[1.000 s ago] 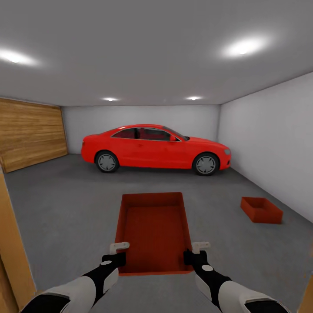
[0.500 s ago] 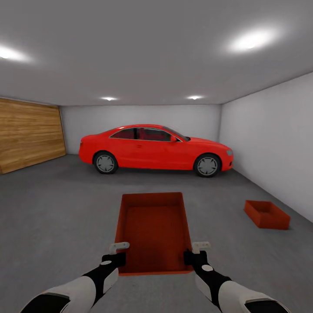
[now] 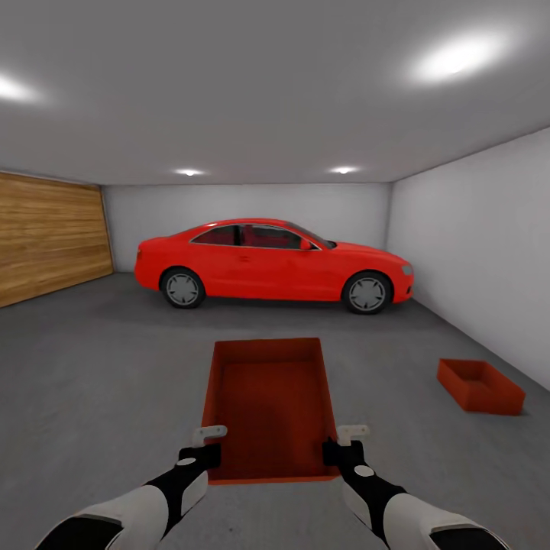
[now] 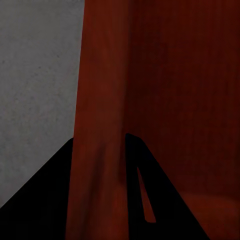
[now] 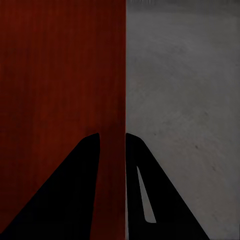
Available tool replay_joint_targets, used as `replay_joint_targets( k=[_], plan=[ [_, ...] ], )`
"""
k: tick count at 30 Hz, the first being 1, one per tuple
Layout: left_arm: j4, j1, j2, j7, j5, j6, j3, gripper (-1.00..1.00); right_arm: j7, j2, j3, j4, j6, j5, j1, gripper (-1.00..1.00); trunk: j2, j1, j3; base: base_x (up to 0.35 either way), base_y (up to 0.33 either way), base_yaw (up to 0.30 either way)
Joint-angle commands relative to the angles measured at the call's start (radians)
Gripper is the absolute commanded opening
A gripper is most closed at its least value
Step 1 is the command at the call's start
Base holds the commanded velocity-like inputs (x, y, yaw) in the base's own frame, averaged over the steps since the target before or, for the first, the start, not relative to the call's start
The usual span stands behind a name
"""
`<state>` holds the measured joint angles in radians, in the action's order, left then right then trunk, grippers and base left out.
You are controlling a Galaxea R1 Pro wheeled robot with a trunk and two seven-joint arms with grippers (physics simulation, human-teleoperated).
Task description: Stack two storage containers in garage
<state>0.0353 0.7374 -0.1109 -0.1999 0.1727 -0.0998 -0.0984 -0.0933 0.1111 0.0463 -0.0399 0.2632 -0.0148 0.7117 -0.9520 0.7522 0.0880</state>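
1. A red car [image 3: 271,262] is parked at the far wall, well beyond both containers; a wood-plank door [image 3: 46,241] covers the left wall.
2. Floor [image 3: 107,367]: grey mottled concrete; walls white.
3. Carried container [image 3: 269,405]: left gripper [image 3: 208,435] and right gripper [image 3: 353,433] each pinch a side wall.
4. Wrist views show fingers [image 4: 134,165] astride the wall.
5. Second container [image 3: 480,386] rests on the floor by the right wall.

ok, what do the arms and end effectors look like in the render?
Both arms have white forearm shells and black wrist segments. The left end effector and right end effector have black fingers in the head view; the wrist views show them as black wedges. No cables or markings visible.
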Motion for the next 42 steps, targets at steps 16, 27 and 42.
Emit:
replay_joint_targets(
  k=[16,27,42],
  plan=[
    [-0.003,0.000,0.011,-0.008,0.016,-0.004,0.042,-1.00,-0.003,0.000,-0.065,-0.003,0.018,-0.024,0.002,-1.00,-0.001,0.001,0.002,0.320,0.000,0.000],
    [-0.003,0.000,0.011,-0.007,0.017,-0.004,0.042,-1.00,-0.003,0.000,-0.065,-0.003,0.018,-0.025,0.002,-1.00,-0.001,0.001,0.002,0.320,0.000,0.000],
    [-0.003,0.000,0.011,-0.008,0.016,-0.004,0.042,-1.00,-0.003,-0.001,-0.065,-0.003,0.018,-0.024,0.002,-1.00,-0.001,0.001,0.002,0.320,0.000,0.000]
  ],
)
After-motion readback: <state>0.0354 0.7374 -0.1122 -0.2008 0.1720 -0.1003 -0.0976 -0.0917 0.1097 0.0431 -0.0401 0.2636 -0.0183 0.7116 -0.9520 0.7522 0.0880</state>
